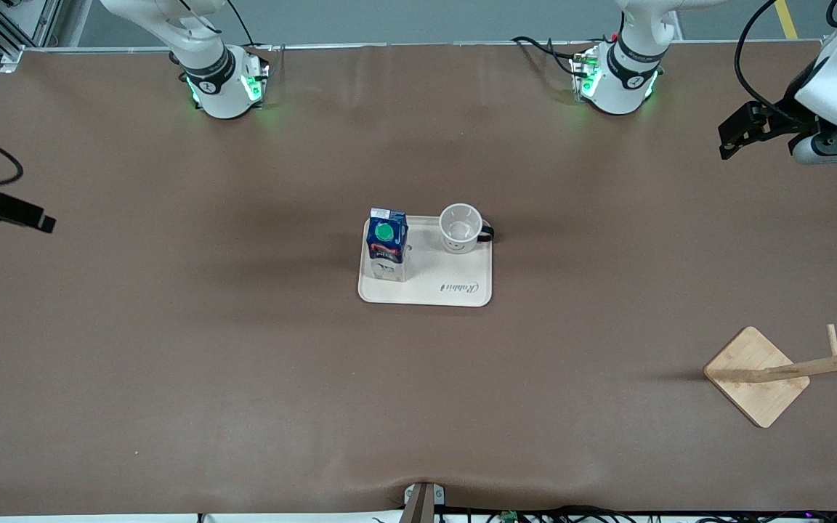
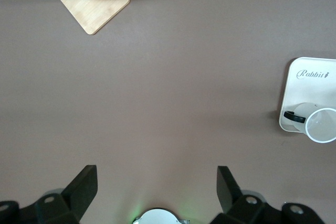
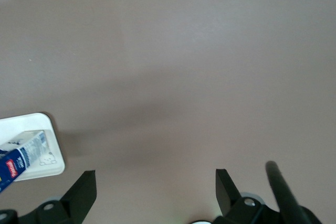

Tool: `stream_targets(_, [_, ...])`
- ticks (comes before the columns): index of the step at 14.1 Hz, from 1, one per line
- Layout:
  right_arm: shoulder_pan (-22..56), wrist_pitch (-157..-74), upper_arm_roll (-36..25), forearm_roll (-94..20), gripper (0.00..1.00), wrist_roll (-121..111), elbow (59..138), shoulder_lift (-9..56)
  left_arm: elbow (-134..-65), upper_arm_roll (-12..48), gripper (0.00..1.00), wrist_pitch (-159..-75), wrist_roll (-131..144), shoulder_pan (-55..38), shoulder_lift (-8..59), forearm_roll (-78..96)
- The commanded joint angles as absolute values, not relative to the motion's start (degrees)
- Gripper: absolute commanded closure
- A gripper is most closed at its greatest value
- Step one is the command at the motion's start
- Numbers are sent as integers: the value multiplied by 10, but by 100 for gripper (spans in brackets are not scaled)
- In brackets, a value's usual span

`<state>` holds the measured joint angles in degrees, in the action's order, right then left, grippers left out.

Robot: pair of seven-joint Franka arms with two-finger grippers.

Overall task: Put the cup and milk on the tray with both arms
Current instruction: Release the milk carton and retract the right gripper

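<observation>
The cream tray point(image 1: 455, 280) lies at the table's middle. The blue milk carton point(image 1: 386, 243) with its green cap stands upright on the tray's end toward the right arm. The white cup point(image 1: 460, 228) stands upright on the tray's corner toward the left arm, its handle pointing to that arm's end. My left gripper point(image 1: 728, 142) is open and empty, high over the left arm's end of the table. My right gripper point(image 1: 39, 219) is open and empty over the right arm's end. The left wrist view shows its gripper point(image 2: 156, 182), the cup point(image 2: 321, 125) and the tray point(image 2: 311, 90). The right wrist view shows its gripper point(image 3: 156, 182), the milk point(image 3: 22, 157) and the tray point(image 3: 23, 123).
A wooden stand with a square base point(image 1: 755, 375) and a pegged pole stands near the front camera at the left arm's end; it also shows in the left wrist view point(image 2: 93, 2). Brown table point(image 1: 244, 349) surrounds the tray.
</observation>
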<state>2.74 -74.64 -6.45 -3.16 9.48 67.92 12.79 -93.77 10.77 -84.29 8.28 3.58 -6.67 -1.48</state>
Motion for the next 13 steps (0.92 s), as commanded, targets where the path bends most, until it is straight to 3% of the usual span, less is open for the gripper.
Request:
stream_targets(1, [22,-800,-61,-10,0,86,834,10,-939,108,0,-844,85,35,-73,-12])
stream_targets(4, [18,-839,-61,-10,0,71,946,-74,-941,108,0,-844,85,36,-75,-13])
stream_targets(13, [-7,-819,-59,-4,0,-18,873,-28,-941,108,0,-844,85,36,-75,-13])
